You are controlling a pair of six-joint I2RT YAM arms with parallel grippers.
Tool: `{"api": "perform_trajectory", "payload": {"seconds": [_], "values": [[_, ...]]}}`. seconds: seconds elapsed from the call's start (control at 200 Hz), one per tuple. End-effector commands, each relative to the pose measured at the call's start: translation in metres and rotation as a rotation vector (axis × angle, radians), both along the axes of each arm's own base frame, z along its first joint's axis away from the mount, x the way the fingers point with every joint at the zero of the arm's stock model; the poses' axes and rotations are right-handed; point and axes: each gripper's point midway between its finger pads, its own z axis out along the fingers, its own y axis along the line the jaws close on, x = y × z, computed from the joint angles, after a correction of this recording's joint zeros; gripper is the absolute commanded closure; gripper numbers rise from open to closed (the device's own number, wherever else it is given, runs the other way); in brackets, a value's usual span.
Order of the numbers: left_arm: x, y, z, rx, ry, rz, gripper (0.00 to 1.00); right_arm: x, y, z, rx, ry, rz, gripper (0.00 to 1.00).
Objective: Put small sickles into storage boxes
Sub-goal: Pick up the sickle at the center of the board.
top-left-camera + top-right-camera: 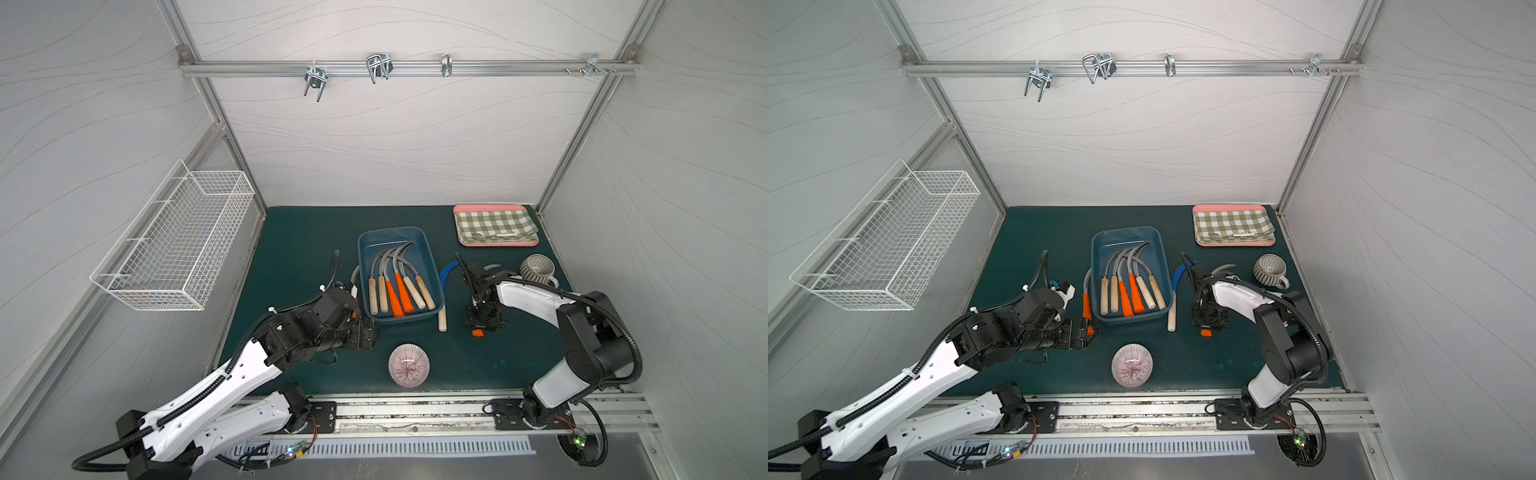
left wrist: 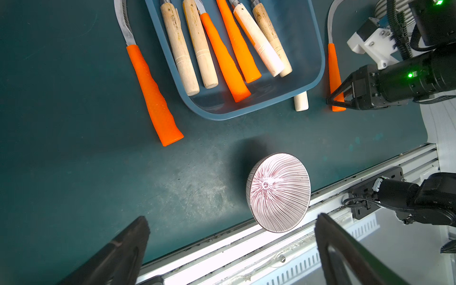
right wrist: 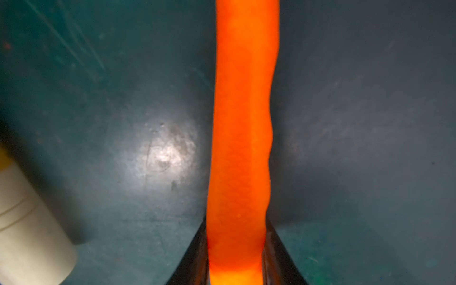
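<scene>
Gripping the orange-handled sickle (image 3: pixel 241 123) by its butt, on the counter (image 1: pixel 291 232) near the blue tub (image 1: pixel 390 229), the right fingers (image 3: pixel 195 251) had a stiff, light, likely blade-heavy tool; the left fingers (image 2: pixel 123 251) stood wide.

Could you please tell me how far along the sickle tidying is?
Done: six sickles lie in the blue tub. In hand: the right pincer grips an orange-handled sickle. To go: that one, a second orange sickle beside the tub, and the blue-bladed sickle.
</scene>
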Motion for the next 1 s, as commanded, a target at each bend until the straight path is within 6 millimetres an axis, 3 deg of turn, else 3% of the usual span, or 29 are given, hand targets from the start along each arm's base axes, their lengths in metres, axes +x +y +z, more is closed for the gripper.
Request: {"api": "perform_trajectory", "payload": {"seconds": [0.0,0.61,0.995], "values": [[0.006,-0.004,0.009,-0.015,-0.034,0.000,0.01,0.004,-0.003,-0.001,-0.009,-0.013,0.003,0.82],[0.017,-0.014,0.023,-0.018,-0.071,-0.016,0.01,0.002,-0.006,0.058,-0.019,-0.119,0.035,0.82],[0.023,-0.012,0.032,0.005,-0.095,-0.011,0.01,0.008,0.031,0.101,-0.038,-0.204,0.181,0.82]]}}
